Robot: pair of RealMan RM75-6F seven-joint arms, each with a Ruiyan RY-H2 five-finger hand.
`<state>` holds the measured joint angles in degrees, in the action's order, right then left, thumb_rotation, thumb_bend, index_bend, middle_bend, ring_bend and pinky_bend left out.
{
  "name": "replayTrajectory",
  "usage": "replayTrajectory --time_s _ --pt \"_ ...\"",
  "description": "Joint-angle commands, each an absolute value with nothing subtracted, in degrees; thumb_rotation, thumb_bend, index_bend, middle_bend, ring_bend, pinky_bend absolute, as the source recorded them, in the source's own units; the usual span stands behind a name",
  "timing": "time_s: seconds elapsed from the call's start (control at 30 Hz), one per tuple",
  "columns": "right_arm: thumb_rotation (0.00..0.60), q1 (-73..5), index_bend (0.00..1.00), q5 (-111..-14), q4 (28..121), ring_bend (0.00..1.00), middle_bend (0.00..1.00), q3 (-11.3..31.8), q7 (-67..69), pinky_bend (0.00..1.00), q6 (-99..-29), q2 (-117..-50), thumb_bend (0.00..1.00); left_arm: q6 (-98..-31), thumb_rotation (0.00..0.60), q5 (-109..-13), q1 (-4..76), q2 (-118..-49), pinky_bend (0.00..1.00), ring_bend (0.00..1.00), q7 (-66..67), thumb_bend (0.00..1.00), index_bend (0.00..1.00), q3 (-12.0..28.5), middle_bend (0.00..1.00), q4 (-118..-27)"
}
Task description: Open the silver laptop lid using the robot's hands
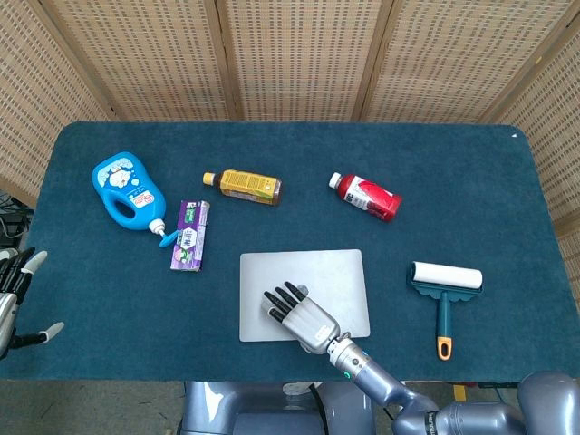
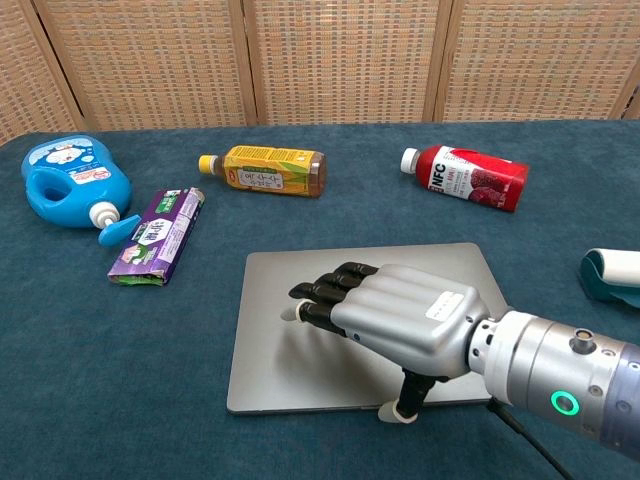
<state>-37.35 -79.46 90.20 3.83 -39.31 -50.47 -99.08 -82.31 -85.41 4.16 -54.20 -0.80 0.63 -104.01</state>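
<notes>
Your silver laptop (image 1: pixel 304 294) lies flat and closed on the blue table cover (image 1: pixel 453 190), near the front edge at about 6 o'clock from the table's centre.

Head view only: your left hand (image 1: pixel 14 299) sits off the table's left edge at roughly 8 o'clock, fingers spread apart and holding nothing. The chest view does not reach it. The head view also gives the whole lint roller (image 1: pixel 443 292), at 3 o'clock from the laptop; the chest view catches only its teal end at the right border.

Chest view: you can see the back of your right hand (image 2: pixel 400 320). The thumb (image 2: pixel 403 400) points down, its tip at the laptop's front edge, while the fingers (image 2: pixel 325 292) reach forward over the lid, slightly curled and close together. You cannot tell whether the fingertips touch the lid. The hand grips nothing.

Right arm pose: the forearm comes in from 5 o'clock, wrist just past the laptop's front edge, palm down.

Lying on the cover behind the laptop:
- blue detergent bottle (image 1: pixel 126 192), 10 o'clock
- purple box (image 1: pixel 190 235), just beside its spout
- yellow bottle (image 1: pixel 243 187), 11 o'clock
- red bottle (image 1: pixel 365 196), 1 o'clock
</notes>
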Motion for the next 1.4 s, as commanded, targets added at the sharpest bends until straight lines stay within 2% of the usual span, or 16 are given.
replayTrajectory --time_s 0.03,0.33,0.57,0.87,1.2,1.33,1.4 --pt "0.6 -37.59 0.09 -79.27 89.63 0.0 0.01 3.47 -39.54 0.0 -50.75 -99.69 0.32 -82.27 0.6 -85.38 4.19 -54.2 0.0 0.0 -0.84 0.0 0.0 0.63 0.0 -103.98" --pt "0.6 -38.21 0.09 -78.6 87.61 0.0 0.02 3.14 -39.82 0.0 -51.71 -101.16 0.33 -82.18 0.6 -85.25 4.27 -54.11 0.0 0.0 -1.1 0.0 0.0 0.62 0.0 -103.89" --pt "0.6 -38.34 0.1 -79.01 87.29 0.0 0.02 2.83 -39.71 0.0 -52.84 -101.41 0.41 -82.1 0.6 -84.95 4.33 -53.99 0.0 0.0 -1.41 0.0 0.0 0.72 0.0 -103.91" --pt "0.6 -38.6 0.11 -80.71 85.55 0.0 0.05 2.99 -39.57 0.0 -55.15 -102.25 0.44 -82.01 0.6 -85.22 4.37 -54.0 0.0 0.0 -1.37 0.0 0.0 0.54 0.0 -103.92" --pt "0.6 -38.37 0.11 -94.57 74.35 0.0 0.1 2.67 -37.68 0.0 -68.9 -105.58 0.48 -81.73 0.6 -85.0 4.51 -53.95 0.0 0.0 -1.46 0.0 0.0 0.54 0.0 -103.93" --pt "0.6 -38.49 0.11 -96.17 69.33 0.0 0.08 5.56 -37.22 0.0 -73.69 -108.26 0.48 -81.62 0.6 -85.1 4.55 -54.07 0.0 0.0 -1.11 0.0 0.0 0.41 0.0 -104.05" --pt "0.6 -38.83 0.11 -95.89 67.28 0.0 0.07 6.54 -37.51 0.0 -73.96 -109.47 0.48 -81.52 0.6 -85.02 4.61 -54.03 0.0 0.0 -1.16 0.0 0.0 0.44 0.0 -104.11"
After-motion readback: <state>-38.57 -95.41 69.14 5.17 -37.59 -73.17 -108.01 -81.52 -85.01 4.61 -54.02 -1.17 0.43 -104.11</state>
